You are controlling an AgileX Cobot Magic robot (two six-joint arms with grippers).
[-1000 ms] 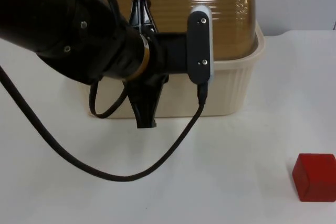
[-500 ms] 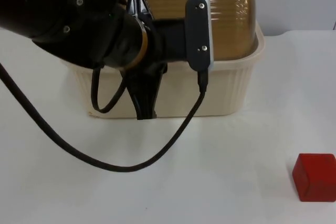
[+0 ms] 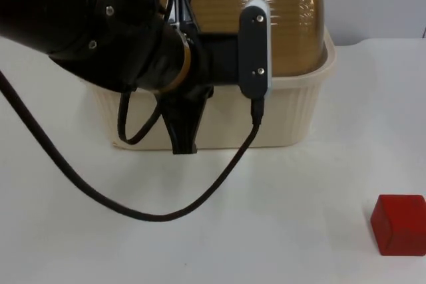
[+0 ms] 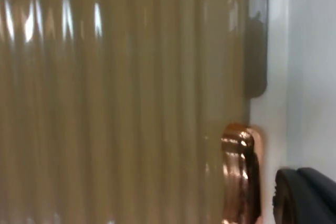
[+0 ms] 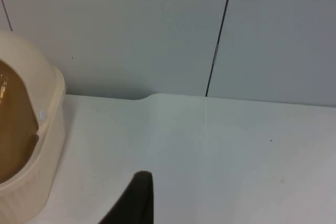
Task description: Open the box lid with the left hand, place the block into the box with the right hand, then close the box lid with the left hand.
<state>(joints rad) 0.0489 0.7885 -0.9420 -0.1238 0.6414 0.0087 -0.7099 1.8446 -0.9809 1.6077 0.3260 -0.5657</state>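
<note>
While left jaws overlap box front, block sits apart.

From the top view you look down and forward over the tabletop, the box close in front. Your left wrist view sits very near the box's brown ribbed lid, facing it. Your right wrist view looks low across the tabletop from beside the box toward the grey partition wall. All 3 views share the box.
</note>
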